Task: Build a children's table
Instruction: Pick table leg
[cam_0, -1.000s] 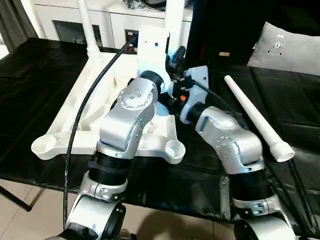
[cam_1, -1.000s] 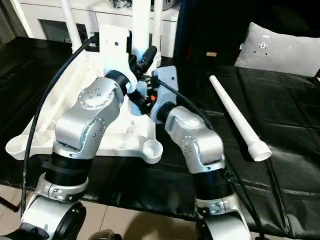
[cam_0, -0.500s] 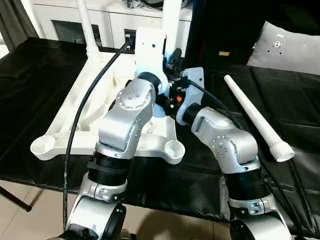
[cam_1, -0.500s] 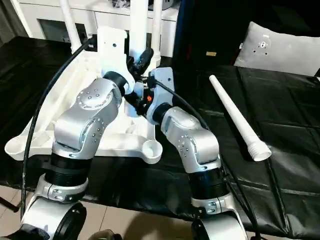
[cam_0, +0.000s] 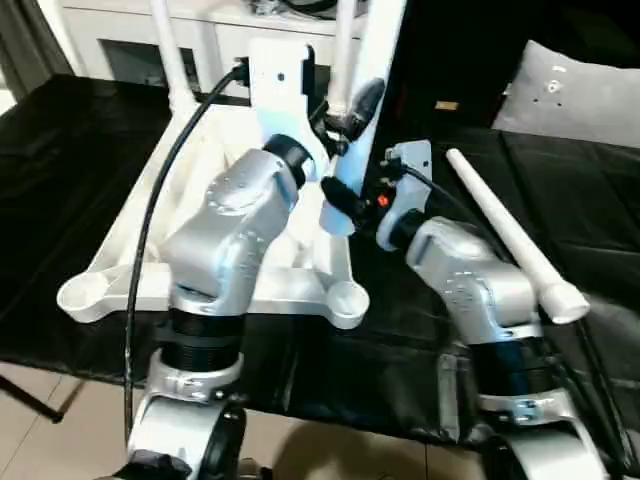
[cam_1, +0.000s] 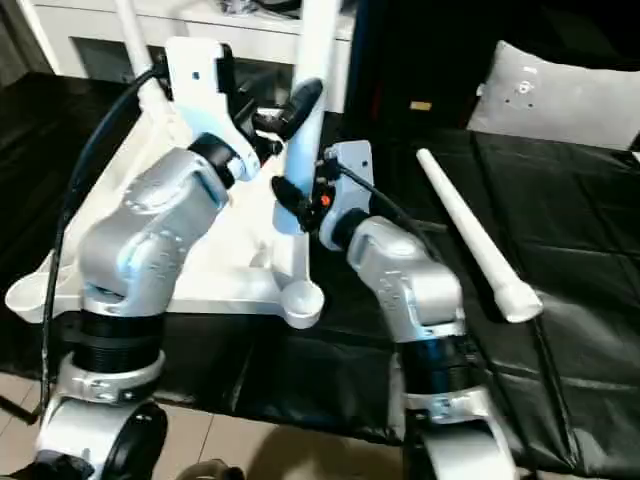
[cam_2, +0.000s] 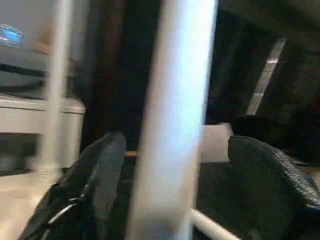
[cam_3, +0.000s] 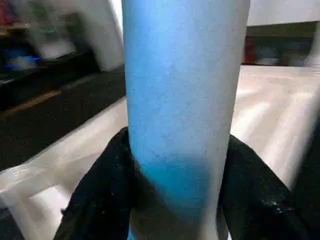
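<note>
The right tool (cam_3: 175, 200) squeezes a leg (cam_3: 185, 100) low down. The left tool (cam_2: 170, 185) is open wide around it higher up, not touching. The leg leans to the right, not yet set in the top (cam_0: 150, 280).

White table top (cam_0: 200, 215), white legs (cam_0: 505, 235), black cloth (cam_0: 60, 180), silver forearms (cam_0: 225, 230).

No lettering, label, brand mark or number can be read anywhere here, not on the white parts, not on the black cloth, not on the far cabinet; every surface is plain or blurred.
</note>
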